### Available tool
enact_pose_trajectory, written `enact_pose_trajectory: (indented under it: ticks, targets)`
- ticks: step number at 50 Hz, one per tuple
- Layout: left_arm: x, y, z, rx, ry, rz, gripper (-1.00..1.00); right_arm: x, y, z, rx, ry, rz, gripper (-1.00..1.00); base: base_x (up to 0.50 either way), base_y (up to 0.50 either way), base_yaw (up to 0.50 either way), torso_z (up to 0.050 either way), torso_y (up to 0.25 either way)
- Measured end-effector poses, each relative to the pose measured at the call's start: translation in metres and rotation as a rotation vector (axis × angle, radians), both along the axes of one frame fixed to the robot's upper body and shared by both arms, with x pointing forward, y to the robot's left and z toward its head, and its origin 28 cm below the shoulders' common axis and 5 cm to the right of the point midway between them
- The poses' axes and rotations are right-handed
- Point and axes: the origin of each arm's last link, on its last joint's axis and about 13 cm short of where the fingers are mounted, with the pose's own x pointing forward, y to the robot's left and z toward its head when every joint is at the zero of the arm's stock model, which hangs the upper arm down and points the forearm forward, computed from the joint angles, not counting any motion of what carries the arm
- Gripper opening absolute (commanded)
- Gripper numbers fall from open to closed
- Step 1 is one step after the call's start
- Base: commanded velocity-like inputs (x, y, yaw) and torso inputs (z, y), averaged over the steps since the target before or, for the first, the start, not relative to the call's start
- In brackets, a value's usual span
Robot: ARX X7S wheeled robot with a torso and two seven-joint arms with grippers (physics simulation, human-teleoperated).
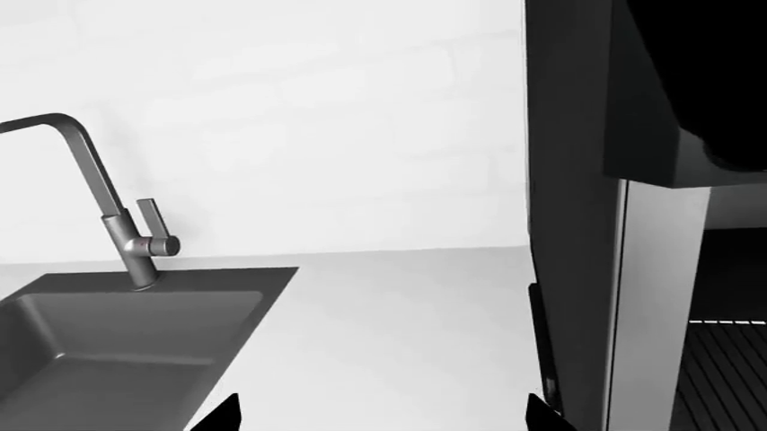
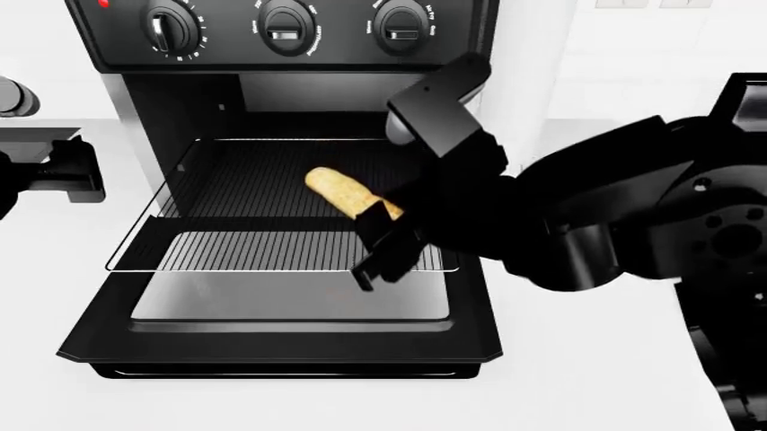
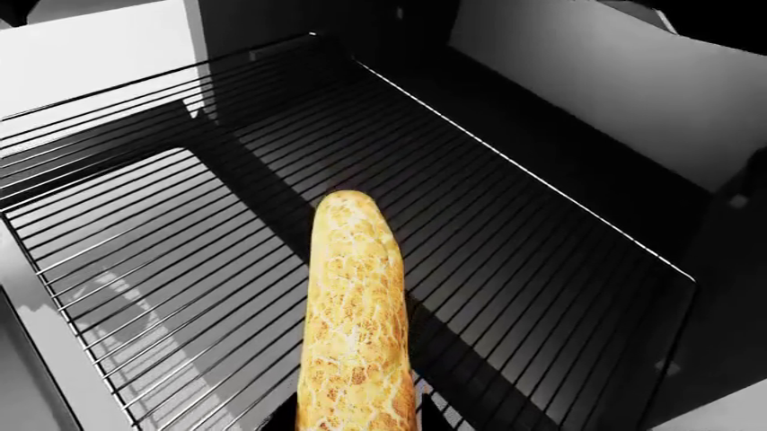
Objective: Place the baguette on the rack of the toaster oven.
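The toaster oven point(image 2: 287, 54) is black and silver with three knobs on top, its door point(image 2: 287, 314) dropped open. The silver wire rack point(image 2: 215, 251) is pulled partly out over the door. My right gripper point(image 2: 386, 235) is shut on the golden speckled baguette point(image 2: 339, 191), holding it by one end a little above the rack, its free end pointing into the oven. In the right wrist view the baguette point(image 3: 354, 332) hangs over the rack bars point(image 3: 180, 233). My left gripper point(image 1: 383, 415) is open and empty over the white counter, beside the oven's side wall point(image 1: 569, 224).
A dark sink point(image 1: 120, 341) with a grey faucet point(image 1: 120, 224) lies left of the oven. A white tiled wall point(image 1: 300, 108) stands behind the counter. The left arm point(image 2: 54, 171) shows at the head view's left edge.
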Motion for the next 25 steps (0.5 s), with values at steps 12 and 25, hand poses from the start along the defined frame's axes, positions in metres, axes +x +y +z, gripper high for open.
enact_pose_trajectory:
  ticks: [12,25]
  targets:
    - [-0.0009,0.0006,-0.0004,-0.006,-0.003,0.001,1.0,-0.0046,-0.0014,-0.0008,-0.014,-0.004,-0.005,1.0,0.0,0.0,0.0,0.0,0.0]
    - [-0.0015,0.0011,-0.0011,-0.01,-0.004,0.001,1.0,-0.0068,-0.0021,0.0014,-0.013,-0.023,-0.02,1.0,0.0,0.0,0.0,0.0,0.0]
